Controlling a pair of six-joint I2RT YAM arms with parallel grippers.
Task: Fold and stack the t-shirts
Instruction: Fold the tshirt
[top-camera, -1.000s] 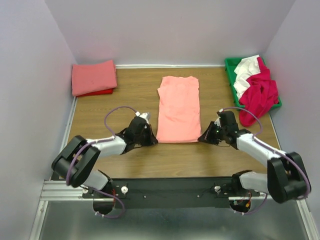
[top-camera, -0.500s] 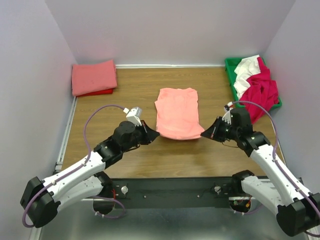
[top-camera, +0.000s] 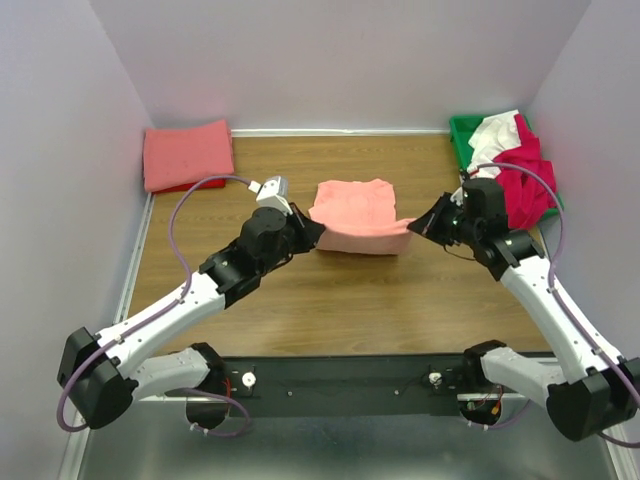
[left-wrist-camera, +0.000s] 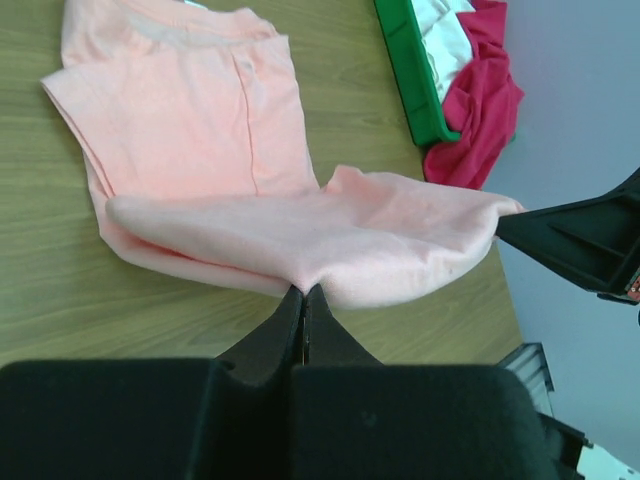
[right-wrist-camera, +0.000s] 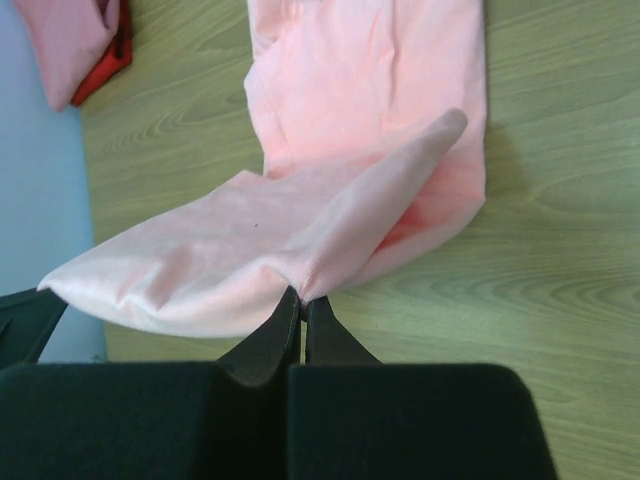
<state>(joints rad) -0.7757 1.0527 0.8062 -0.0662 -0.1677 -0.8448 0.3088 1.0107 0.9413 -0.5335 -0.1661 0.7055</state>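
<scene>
A salmon-pink t-shirt lies mid-table, folded lengthwise, its near half lifted but not yet over its far half. My left gripper is shut on the shirt's near-left corner. My right gripper is shut on the near-right corner. The raised hem stretches between them. A folded salmon-pink shirt lies on a red one at the far left. Magenta-pink and white shirts are heaped in the bin.
A green plastic bin stands at the far right corner; it also shows in the left wrist view. Walls close in the table on the left, back and right. Bare wood lies between the shirt and the arm bases.
Both grippers have lifted the shirt's near hem and raised it mostly straight up, not yet over the shirt's far half. The shirt's visible length has shrunk by about half.
</scene>
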